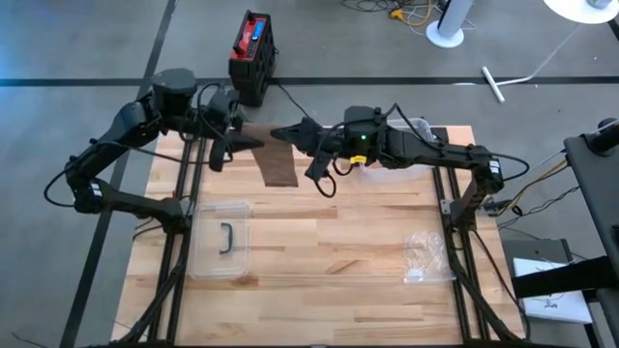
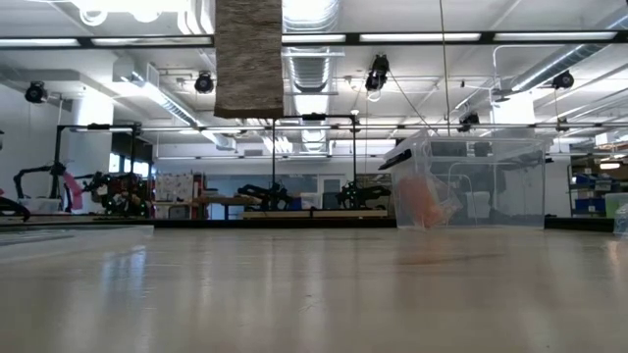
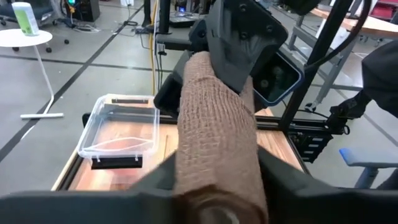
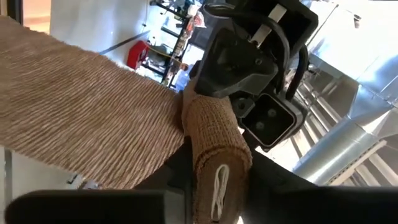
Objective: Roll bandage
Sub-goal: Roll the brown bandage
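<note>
High view shows the bandage roll (image 1: 259,138) lying end to end between my two claws, above the table's (image 1: 319,261) far edge. My left claw (image 1: 244,139) and right claw (image 1: 280,134) each pinch one end; the loose tail (image 1: 279,166) hangs down between them.

no text, label, brand, number or sign can be read on anything here.
</note>
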You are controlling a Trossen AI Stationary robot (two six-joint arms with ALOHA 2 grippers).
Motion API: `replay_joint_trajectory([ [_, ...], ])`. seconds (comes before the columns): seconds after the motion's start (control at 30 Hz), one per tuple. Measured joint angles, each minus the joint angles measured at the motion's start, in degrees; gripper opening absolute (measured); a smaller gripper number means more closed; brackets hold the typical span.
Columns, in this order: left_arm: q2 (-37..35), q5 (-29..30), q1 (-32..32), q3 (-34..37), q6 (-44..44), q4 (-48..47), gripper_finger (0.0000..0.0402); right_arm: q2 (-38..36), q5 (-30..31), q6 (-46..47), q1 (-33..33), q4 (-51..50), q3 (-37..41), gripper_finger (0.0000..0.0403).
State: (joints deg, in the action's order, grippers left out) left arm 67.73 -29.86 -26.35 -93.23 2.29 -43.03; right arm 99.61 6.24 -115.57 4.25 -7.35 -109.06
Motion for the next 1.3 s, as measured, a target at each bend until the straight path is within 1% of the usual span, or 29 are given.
replay_joint_trajectory([
  [0.1,-0.38,0.0,0.0,0.02,0.16,0.24,0.0059,0.0,0.07,2.28,0.02,-0.05,0.0,0.0092],
  [0.13,-0.65,0.18,0.0,0.08,0.31,0.32,0.0044,0.0,0.36,3.63,0.0,-0.19,0.0,0.0099],
  [0.17,-0.85,0.39,0.0,0.1,0.63,0.3,0.0039,0.0,0.53,5.43,-0.17,-0.28,0.0,0.0107],
  [0.27,-1.75,0.6,0.0,0.15,1.21,0.13,0.0039,-0.04,0.83,14.95,-0.64,-0.42,-0.03,0.0136],
  [0.37,-2.76,2.2,0.0,0.15,2.79,-0.57,0.0044,-0.47,0.87,29.2,-1.09,-1.02,-0.09,0.017],
  [0.47,-3.74,8.24,-0.01,0.1,6.36,-2.41,0.0063,-1.32,1.1,43.78,-1.25,-2.51,-0.35,0.0206],
  [0.53,-4.05,12.63,-0.02,0.23,9.78,-3.48,0.0068,-1.68,0.02,53.37,-1.33,-3.65,-1.26,0.023],
  [0.57,-4.14,13.58,-0.04,0.52,11.76,-3.47,0.0067,-1.7,-0.83,58.34,-1.32,-4.15,-2.1,0.024],
  [0.67,-4.03,13.92,0.0,1.25,17.37,-3.73,0.0056,-1.54,-3.9,70.65,-0.2,-6.12,-4.31,0.0265],
  [0.77,-3.92,13.87,0.05,1.35,21.06,-3.54,0.0045,-1.43,-6.35,79.13,1.93,-6.19,-4.7,0.0283],
  [0.87,-3.72,13.86,0.09,1.42,22.12,-3.49,0.0046,-1.36,-9.13,83.65,3.6,-6.31,-4.2,0.0292],
  [0.97,-3.68,12.43,0.11,1.49,23.96,-3.49,0.0049,-1.12,-9.96,85.87,4.34,-5.91,-4.11,0.029],
  [1.07,-3.76,10.87,0.24,1.49,26.31,-3.24,0.0049,-0.2,-10.91,88.74,5.06,-4.81,-4.12,0.0279],
  [1.13,-3.73,10.88,0.73,1.49,27.43,-3.14,0.0048,0.62,-12.37,90.92,5.35,-4.65,-4.02,0.0271],
  [1.3,-3.63,10.85,1.31,1.49,29.01,-1.61,0.0047,2.13,-13.02,94.89,5.84,-3.71,-4.01,0.0245],
])
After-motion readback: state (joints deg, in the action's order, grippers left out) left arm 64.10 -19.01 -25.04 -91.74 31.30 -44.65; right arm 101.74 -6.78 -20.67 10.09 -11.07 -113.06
